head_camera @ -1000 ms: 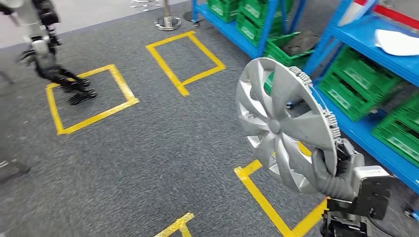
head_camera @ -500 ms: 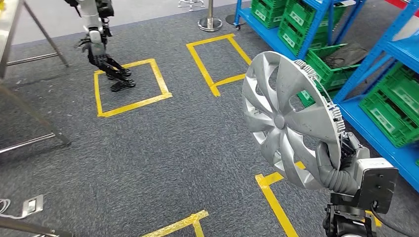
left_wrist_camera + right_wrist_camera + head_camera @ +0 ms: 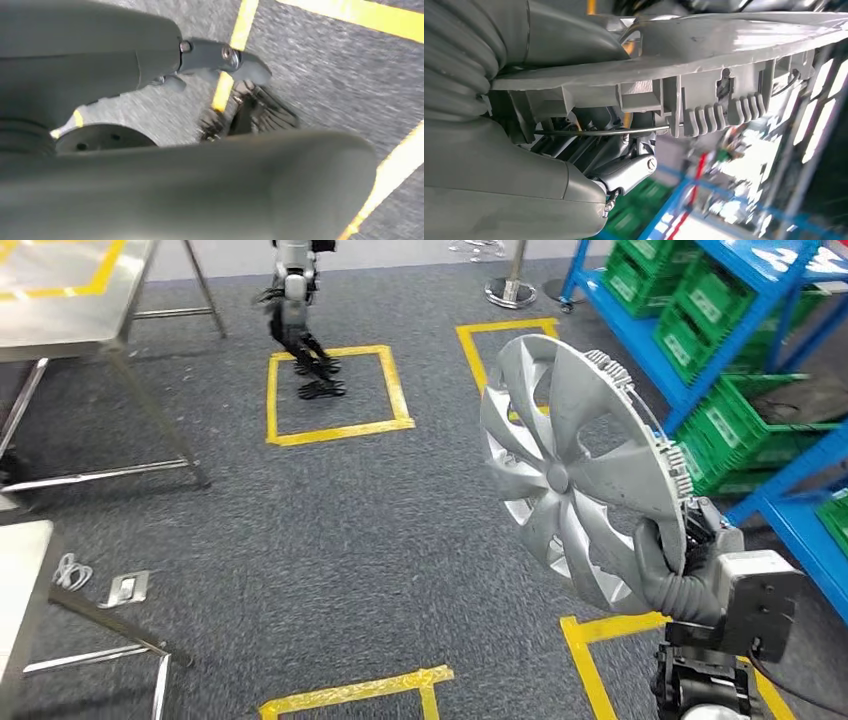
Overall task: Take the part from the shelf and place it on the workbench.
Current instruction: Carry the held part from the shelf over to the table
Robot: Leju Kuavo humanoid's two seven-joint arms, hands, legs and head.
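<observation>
The part is a silver wheel cover [image 3: 570,480], held upright on edge low at the right of the head view. My right hand [image 3: 683,570] grips its lower rim; the right wrist view shows the ribbed rim [image 3: 724,45] clamped between the thumb and fingers [image 3: 624,172]. A metal workbench [image 3: 70,310] stands at the far left. My left hand [image 3: 303,345] hangs out of the head view, holding nothing, its dark fingers [image 3: 250,107] loosely apart.
Blue shelves [image 3: 640,330] with green crates [image 3: 700,315] run along the right. Yellow tape squares [image 3: 330,425] mark the grey carpet. A stanchion base [image 3: 512,288] stands at the back. A second table corner [image 3: 20,580] and a floor cable [image 3: 70,570] lie low at the left.
The camera has turned left: shelves slid off to the right and the metal workbench came into view. The wheel cover stays in my right hand.
</observation>
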